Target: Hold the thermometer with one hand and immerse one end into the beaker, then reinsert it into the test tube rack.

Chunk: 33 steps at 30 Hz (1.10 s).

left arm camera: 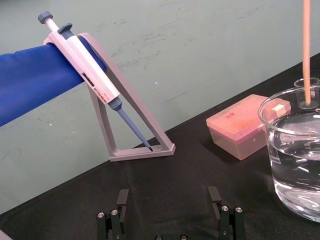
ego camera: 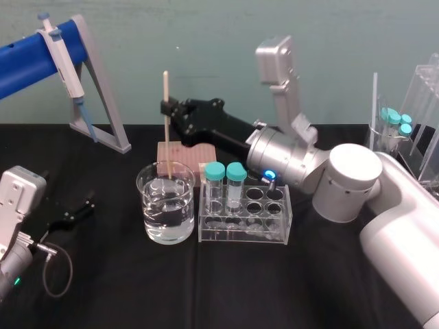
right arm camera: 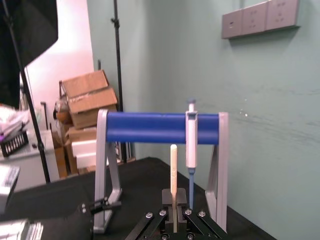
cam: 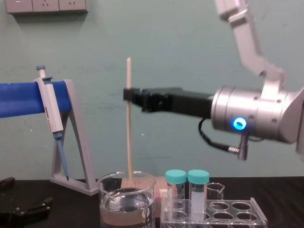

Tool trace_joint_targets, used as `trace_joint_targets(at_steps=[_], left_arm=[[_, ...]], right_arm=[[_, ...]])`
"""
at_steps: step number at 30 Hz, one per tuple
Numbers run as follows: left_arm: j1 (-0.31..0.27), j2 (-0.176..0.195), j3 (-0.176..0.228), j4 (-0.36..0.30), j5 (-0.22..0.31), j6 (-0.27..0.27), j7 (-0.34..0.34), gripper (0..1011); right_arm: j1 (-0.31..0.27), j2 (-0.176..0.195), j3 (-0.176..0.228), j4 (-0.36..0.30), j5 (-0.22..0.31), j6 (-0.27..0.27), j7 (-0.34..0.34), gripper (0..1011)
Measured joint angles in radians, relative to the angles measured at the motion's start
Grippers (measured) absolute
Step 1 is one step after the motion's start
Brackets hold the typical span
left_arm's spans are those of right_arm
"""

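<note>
The thermometer is a thin cream rod standing upright, and my right gripper is shut on its upper part. In the chest view the thermometer runs down from the right gripper into the beaker. Its lower end is inside the rim, near the water's surface. The beaker holds clear water, left of the test tube rack. In the right wrist view the thermometer rises between the jaws of the right gripper. My left gripper is held open above the cloth, left of the beaker.
A blue-and-grey pipette hangs on a blue-barred stand at the back left. A pink box sits behind the beaker. Two teal-capped tubes stand in the rack. More clear labware stands at the back right.
</note>
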Motion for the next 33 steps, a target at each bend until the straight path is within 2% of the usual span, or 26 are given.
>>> trace_joint_targets(at_steps=[7, 11, 12, 17, 20, 27, 33], left_arm=[[0.0, 0.0, 0.0, 0.0, 0.0, 0.0, 0.0, 1004], [0.0, 0.0, 0.0, 0.0, 0.0, 0.0, 0.0, 1004], [0.0, 0.0, 0.0, 0.0, 0.0, 0.0, 0.0, 1004], [0.0, 0.0, 0.0, 0.0, 0.0, 0.0, 0.0, 1004], [0.0, 0.0, 0.0, 0.0, 0.0, 0.0, 0.0, 1004], [0.0, 0.0, 0.0, 0.0, 0.0, 0.0, 0.0, 1004], [0.0, 0.0, 0.0, 0.0, 0.0, 0.0, 0.0, 1004]], right_arm=[[-0.005, 0.028, 0.052, -0.072, 0.096, 0.088, -0.005, 44], [-0.016, 0.047, 0.09, -0.128, 0.165, 0.156, -0.024, 44], [-0.016, 0.047, 0.09, -0.128, 0.165, 0.156, -0.024, 44], [-0.036, 0.081, 0.134, -0.211, 0.221, 0.213, -0.07, 44], [-0.044, 0.095, 0.146, -0.239, 0.232, 0.227, -0.09, 44], [-0.082, 0.156, 0.183, -0.328, 0.254, 0.266, -0.161, 44], [-0.116, 0.207, 0.199, -0.379, 0.246, 0.277, -0.211, 43]])
